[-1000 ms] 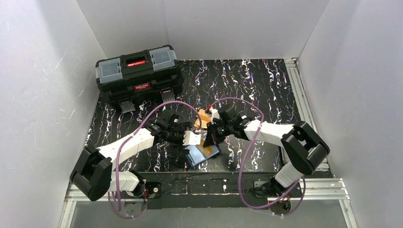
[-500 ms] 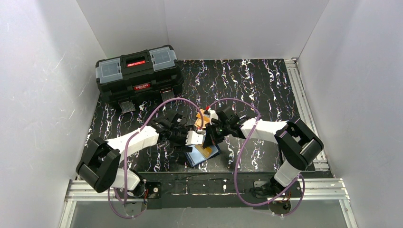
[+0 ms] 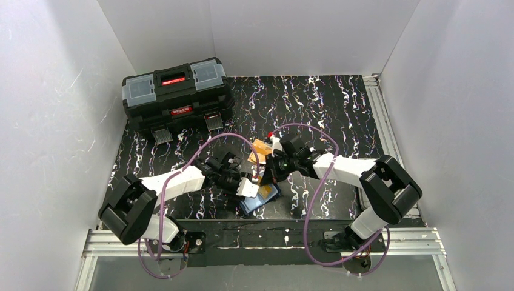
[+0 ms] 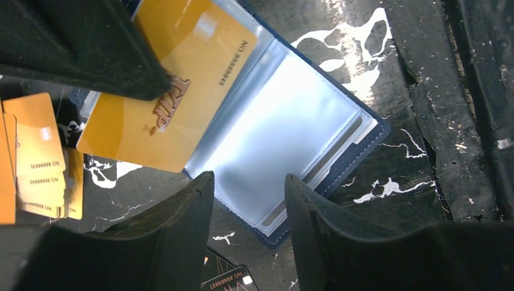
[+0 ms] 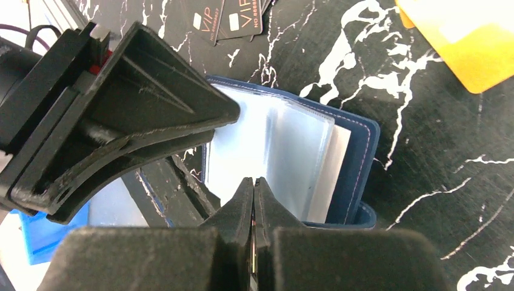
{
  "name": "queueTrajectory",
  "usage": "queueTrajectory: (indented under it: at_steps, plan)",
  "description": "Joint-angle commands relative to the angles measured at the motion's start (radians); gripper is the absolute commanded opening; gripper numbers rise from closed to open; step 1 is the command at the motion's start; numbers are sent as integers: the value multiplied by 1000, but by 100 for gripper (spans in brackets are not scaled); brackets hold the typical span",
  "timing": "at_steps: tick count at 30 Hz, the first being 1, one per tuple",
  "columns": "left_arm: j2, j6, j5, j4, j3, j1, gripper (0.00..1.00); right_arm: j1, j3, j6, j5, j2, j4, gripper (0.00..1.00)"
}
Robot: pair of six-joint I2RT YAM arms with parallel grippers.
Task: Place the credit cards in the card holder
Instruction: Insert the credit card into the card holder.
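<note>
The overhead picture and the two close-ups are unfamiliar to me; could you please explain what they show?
The overhead picture looks down on two robot arms bolted at the near edge of a black marbled table; each close-up comes from a camera on one wrist, looking past its own fingers. On the table lie an open blue wallet with clear pockets, several loose orange cards, some dark cards and, at the back, a black toolbox. The right gripper is shut and appears to pinch one orange card over the wallet. The left gripper hangs open at the wallet's edge, holding nothing.
</note>
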Motion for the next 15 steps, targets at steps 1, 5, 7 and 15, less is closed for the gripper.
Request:
queueTrajectory:
  at_steps: [1, 5, 7, 15]
  plan:
    - [-25, 82, 38, -14, -33, -24, 45, -13, -34, 46, 27, -30, 65, 1]
    - [-22, 94, 28, -3, -40, -35, 44, -12, -51, 82, 26, -5, 119, 1]
    - [-28, 111, 21, -3, -48, -38, 43, -12, -46, 87, 19, 13, 122, 1]
    - [-72, 145, -6, -28, -73, -40, 42, -12, -102, 127, 40, 20, 206, 1]
